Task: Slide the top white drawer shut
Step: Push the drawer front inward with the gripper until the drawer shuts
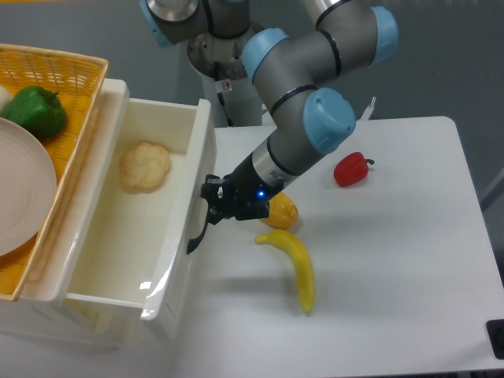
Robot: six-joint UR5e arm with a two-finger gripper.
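- Pressing against the front of the top white drawer (169, 213): claw (211, 206) set right at the black curved handle (198, 233).
- Cannot tell whether spread or pressed together; fingertips hidden against the drawer front.
- Sticking out from the cabinet toward the table (394, 260), drawer partly open, inside visible, with a pale bread roll (144, 166) lying in it.
- Judged partway along: plenty of interior showing, so more pushing left before flush with the cabinet.
- Lying clear of the drawer's path on the table: banana (294, 264), yellow pepper (281, 211), red pepper (350, 168).
- Sitting atop the cabinet: wicker basket (55, 71) with green pepper (33, 112) and plate (20, 193).
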